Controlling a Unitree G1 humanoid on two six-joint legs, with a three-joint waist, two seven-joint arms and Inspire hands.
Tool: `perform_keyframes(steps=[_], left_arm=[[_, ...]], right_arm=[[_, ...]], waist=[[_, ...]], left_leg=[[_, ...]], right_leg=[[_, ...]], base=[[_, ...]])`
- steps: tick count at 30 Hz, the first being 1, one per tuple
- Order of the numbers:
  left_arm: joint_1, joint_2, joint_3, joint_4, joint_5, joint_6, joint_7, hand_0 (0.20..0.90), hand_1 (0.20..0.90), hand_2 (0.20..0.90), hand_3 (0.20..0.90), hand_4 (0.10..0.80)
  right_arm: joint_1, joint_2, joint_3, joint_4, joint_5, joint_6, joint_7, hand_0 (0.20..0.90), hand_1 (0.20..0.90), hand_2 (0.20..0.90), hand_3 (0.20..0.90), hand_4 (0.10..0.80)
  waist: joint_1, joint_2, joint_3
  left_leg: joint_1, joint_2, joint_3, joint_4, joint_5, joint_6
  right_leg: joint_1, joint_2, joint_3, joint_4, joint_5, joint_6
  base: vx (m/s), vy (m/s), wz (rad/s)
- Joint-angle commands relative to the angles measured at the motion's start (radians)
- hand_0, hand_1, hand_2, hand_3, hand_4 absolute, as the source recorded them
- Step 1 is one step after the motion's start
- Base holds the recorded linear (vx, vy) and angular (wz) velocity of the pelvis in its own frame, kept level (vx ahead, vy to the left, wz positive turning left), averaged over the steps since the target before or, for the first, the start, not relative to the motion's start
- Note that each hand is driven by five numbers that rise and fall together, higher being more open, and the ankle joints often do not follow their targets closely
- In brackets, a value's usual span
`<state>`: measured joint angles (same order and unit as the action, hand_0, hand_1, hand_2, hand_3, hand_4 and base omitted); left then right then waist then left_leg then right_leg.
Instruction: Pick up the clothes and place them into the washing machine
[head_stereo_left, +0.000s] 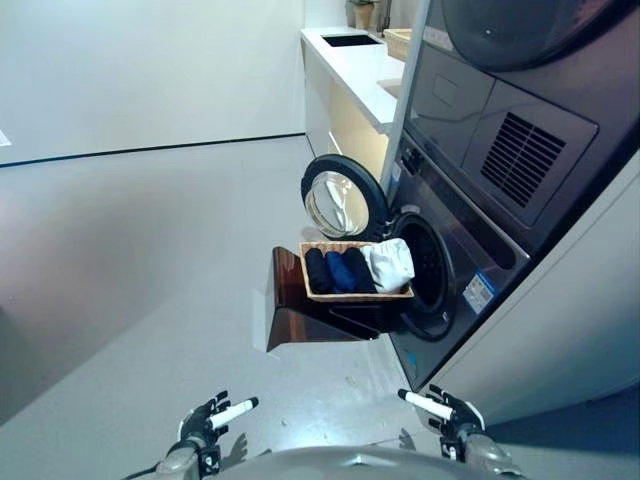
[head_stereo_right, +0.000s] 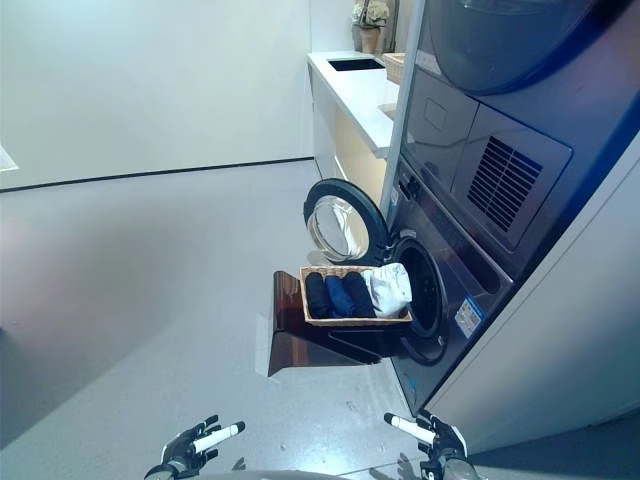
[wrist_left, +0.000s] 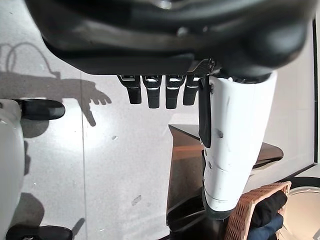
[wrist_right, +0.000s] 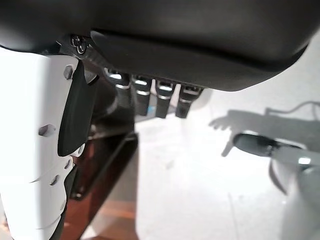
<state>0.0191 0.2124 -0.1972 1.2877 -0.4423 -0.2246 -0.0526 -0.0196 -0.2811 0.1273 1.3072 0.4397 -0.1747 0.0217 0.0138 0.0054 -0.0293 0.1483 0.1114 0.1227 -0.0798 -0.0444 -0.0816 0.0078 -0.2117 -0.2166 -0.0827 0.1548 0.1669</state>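
A wicker basket (head_stereo_left: 355, 295) rests on a dark wooden stool (head_stereo_left: 300, 315) in front of the washing machine (head_stereo_left: 450, 270). In the basket lie folded dark blue clothes (head_stereo_left: 338, 271) and a white garment (head_stereo_left: 392, 264) at the end nearest the drum. The machine's round door (head_stereo_left: 341, 198) stands swung open. My left hand (head_stereo_left: 208, 425) and right hand (head_stereo_left: 448, 411) hang low near the bottom edge, well short of the basket, both open and empty, fingers straight. The left wrist view catches the basket's corner (wrist_left: 250, 210) with dark cloth.
A dryer (head_stereo_left: 520, 110) is stacked above the washer. A white counter (head_stereo_left: 360, 65) with a sink, a small basket and a plant runs along the wall behind. Grey floor (head_stereo_left: 150, 260) spreads wide to the left.
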Motion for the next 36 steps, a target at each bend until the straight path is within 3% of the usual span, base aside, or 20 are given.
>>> perform_keyframes(steps=[1,22,33,36], left_arm=[[-0.095,0.024,0.032,0.047,-0.004,-0.038,-0.021,0.9,0.9,0.9,0.9,0.8],[-0.09,0.018,0.021,0.048,0.012,-0.039,-0.002,0.9,0.9,0.9,0.9,0.8],[-0.105,0.02,0.025,0.032,-0.021,-0.041,-0.008,0.9,0.9,0.9,0.9,0.8],[-0.112,0.025,0.033,0.038,-0.036,-0.042,-0.005,0.9,0.9,0.9,0.9,0.8]], right_arm=[[-0.061,-0.004,-0.014,0.042,0.009,-0.043,-0.003,0.9,0.9,0.9,0.9,0.8],[-0.053,0.002,0.001,0.031,-0.001,-0.043,-0.01,0.9,0.9,0.9,0.9,0.8],[-0.067,-0.001,-0.015,0.035,0.022,-0.04,-0.01,0.9,0.9,0.9,0.9,0.8],[-0.072,-0.003,-0.033,0.028,0.057,-0.042,-0.006,0.9,0.9,0.9,0.9,0.8]], waist=[[-0.007,-0.025,0.002],[-0.013,-0.025,0.009],[-0.018,-0.026,0.034],[-0.018,-0.029,0.052]], left_leg=[[-0.052,-0.029,0.011,-0.007,0.034,-0.022],[-0.041,-0.034,0.023,-0.007,0.025,-0.018],[-0.036,-0.074,0.022,-0.007,0.009,0.023],[-0.034,-0.097,0.016,0.024,-0.011,0.046]], right_leg=[[0.056,0.022,-0.065,0.009,-0.043,-0.009],[0.058,0.022,-0.05,0.002,-0.037,-0.006],[0.012,-0.018,-0.01,0.101,-0.051,0.002],[-0.005,-0.047,0.005,0.168,-0.065,0.006]], base=[[0.0,0.0,0.0],[0.0,0.001,-0.01],[0.014,0.054,-0.01],[0.038,0.126,-0.05]])
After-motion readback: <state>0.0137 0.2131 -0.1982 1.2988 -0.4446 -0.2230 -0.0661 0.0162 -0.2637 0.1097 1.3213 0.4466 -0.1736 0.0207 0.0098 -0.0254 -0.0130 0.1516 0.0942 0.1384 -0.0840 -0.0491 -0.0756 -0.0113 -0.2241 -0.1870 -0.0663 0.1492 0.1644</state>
